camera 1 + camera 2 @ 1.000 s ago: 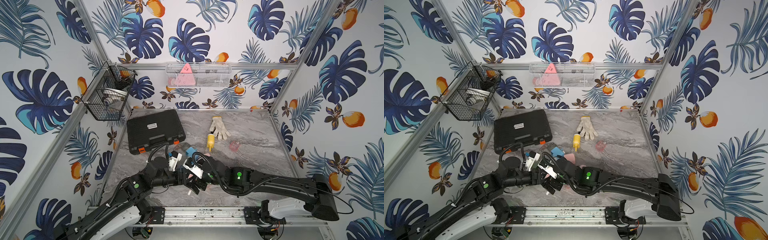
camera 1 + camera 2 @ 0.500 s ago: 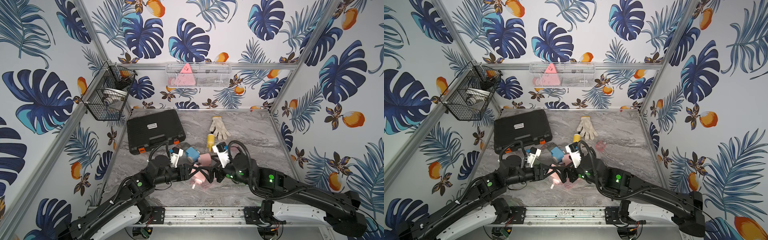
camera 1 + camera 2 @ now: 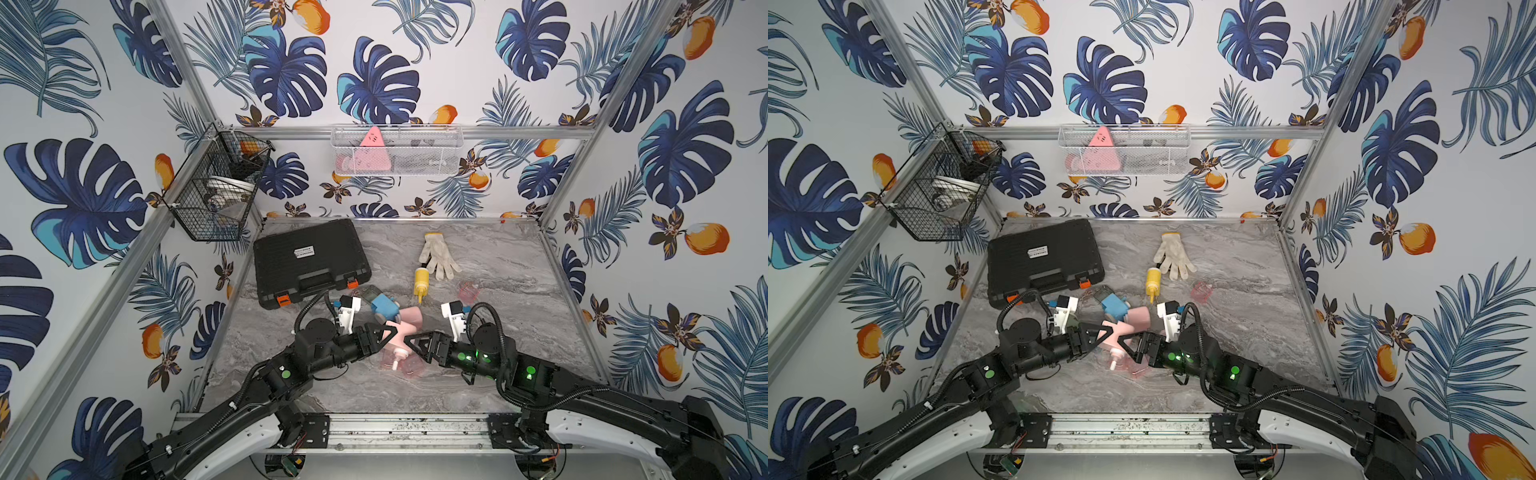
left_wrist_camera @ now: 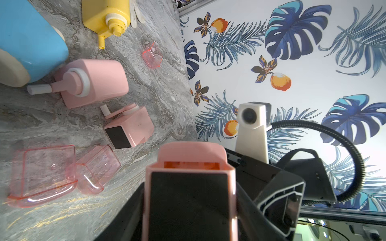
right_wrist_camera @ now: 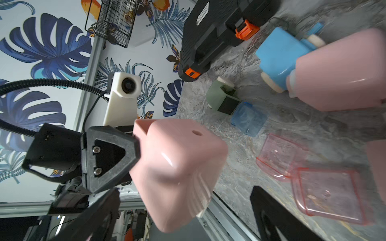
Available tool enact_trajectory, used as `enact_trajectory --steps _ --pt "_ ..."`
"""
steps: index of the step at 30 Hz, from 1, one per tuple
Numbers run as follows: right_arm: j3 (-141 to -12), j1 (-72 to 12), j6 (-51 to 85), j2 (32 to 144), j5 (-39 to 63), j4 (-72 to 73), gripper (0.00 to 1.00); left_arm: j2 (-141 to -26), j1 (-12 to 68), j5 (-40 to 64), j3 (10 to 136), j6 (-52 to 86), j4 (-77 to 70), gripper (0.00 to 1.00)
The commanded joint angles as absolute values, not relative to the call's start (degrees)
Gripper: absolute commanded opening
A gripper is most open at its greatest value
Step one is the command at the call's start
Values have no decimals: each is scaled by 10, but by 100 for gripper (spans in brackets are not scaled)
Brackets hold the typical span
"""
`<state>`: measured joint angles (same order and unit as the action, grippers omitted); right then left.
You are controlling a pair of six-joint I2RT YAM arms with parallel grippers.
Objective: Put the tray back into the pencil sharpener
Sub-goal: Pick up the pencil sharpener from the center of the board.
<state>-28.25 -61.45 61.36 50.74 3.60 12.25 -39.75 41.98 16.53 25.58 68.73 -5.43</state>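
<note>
Grey marbled tabletop (image 3: 498, 257) inside leaf-papered walls. The left gripper (image 3: 384, 332) pinches the pink pencil sharpener (image 4: 190, 152) and holds it clear of the surface. The right gripper (image 3: 411, 350) faces it, jaws spread wide and empty. A larger pink tray (image 4: 43, 169) and a smaller pink tray (image 4: 97, 167) lie touching on the table, just nearward of the gap between the grippers, below the right jaws. Judgement: the right arm is nearer; which tray fits cannot be told

High stereo pair; wrist cameras near tabletop (image 3: 519, 257)
</note>
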Motion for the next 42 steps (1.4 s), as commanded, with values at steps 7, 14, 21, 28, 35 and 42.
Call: enact_trajectory --steps 7,14,21,28,35,42 --pt "-258 -615 676 571 62 354 94 -394 419 161 223 765 -201 37" --pt "-231 -615 693 578 45 434 83 -372 419 133 197 793 -225 34" --pt "-227 -614 701 594 50 479 76 -365 419 126 178 814 -256 34" --pt "-234 -614 712 628 55 510 70 -379 419 139 174 817 -282 36" --pt "-248 -615 708 646 51 499 61 -367 419 137 176 794 -255 41" --pt "-261 -615 701 646 50 480 48 -344 419 121 187 764 -194 63"
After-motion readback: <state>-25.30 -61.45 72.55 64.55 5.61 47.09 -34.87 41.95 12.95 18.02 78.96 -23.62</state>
